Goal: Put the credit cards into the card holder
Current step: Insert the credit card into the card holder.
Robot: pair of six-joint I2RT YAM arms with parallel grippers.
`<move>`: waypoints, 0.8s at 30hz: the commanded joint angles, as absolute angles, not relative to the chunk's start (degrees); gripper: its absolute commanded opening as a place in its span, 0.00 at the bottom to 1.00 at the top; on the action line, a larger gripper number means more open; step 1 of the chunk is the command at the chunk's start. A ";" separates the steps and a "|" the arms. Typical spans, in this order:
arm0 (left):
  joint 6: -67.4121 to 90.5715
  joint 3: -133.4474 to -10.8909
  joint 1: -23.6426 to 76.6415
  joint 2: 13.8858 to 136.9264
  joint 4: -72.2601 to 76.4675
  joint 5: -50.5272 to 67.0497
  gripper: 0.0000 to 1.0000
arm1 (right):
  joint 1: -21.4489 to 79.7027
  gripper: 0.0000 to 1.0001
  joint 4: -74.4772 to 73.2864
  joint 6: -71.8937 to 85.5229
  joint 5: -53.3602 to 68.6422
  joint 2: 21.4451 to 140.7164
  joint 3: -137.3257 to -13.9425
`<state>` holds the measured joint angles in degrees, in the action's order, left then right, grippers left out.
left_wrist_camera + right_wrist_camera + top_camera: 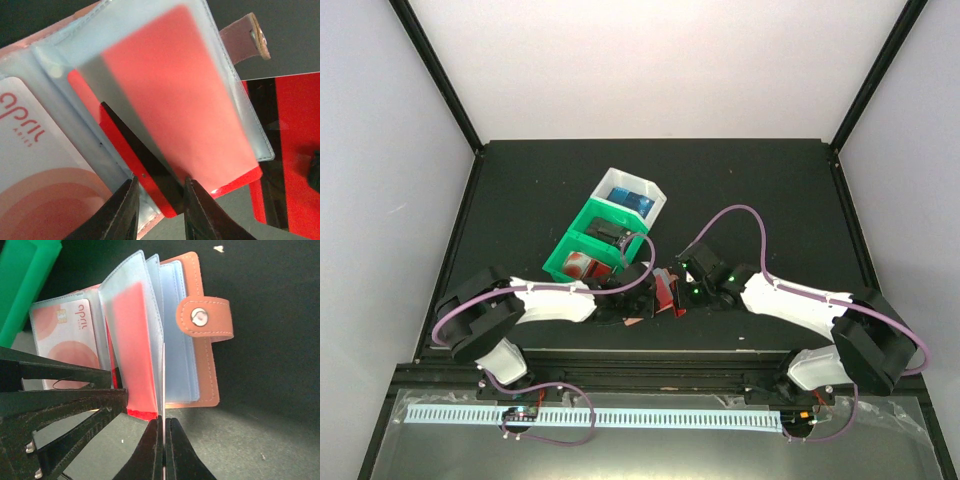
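**Card holder open at lower centre; both grippers at its sleeves**

The black table fills the middle of the overhead view. The left arm and right arm reach in from the lower corners and meet at the lower centre of that frame.

A green bin sits just above the meeting point. A white bin touches it at the upper right.

The card holder lies open on the table between the two wrists, with its clear sleeves fanned upward. In the right wrist view it fills the upper centre, and the green bin shows at the upper left edge.

Cards noted:
- A red card sits most of the way inside a raised sleeve. Its lower corner, with a dark stripe, sticks out.
- A second red card stands behind that sleeve, at the right edge of the left wrist view.
- An april card, white and pink, is fully seated in a sleeve at the left.

The left gripper has its jaws narrowly parted. The first red card's protruding corner sits in the gap, and I cannot tell whether the jaws touch it.

The right gripper is pinched tight on the second red card, which shows edge-on in its own camera.

The snap tab juts unfastened from the holder's right edge.
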<state>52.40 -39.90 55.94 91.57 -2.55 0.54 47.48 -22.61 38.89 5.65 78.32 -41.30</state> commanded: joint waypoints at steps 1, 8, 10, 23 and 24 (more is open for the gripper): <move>51.46 -38.80 55.81 88.23 -9.86 -2.75 0.28 | 47.21 0.01 -19.82 38.32 7.67 77.13 -40.62; 51.59 -37.48 55.81 81.54 -12.41 -4.98 0.35 | 47.20 0.01 -16.75 37.28 11.19 77.35 -40.44; 51.43 -37.46 55.81 81.40 -12.73 -5.10 0.36 | 47.20 0.01 -16.27 37.33 11.77 78.34 -40.62; 51.18 -37.44 55.72 86.15 -11.46 -4.60 0.25 | 47.27 0.01 -21.32 41.49 2.15 81.08 -41.74; 51.09 -37.44 55.72 86.67 -11.01 -4.18 0.22 | 47.23 0.01 -21.72 41.63 1.43 80.96 -41.75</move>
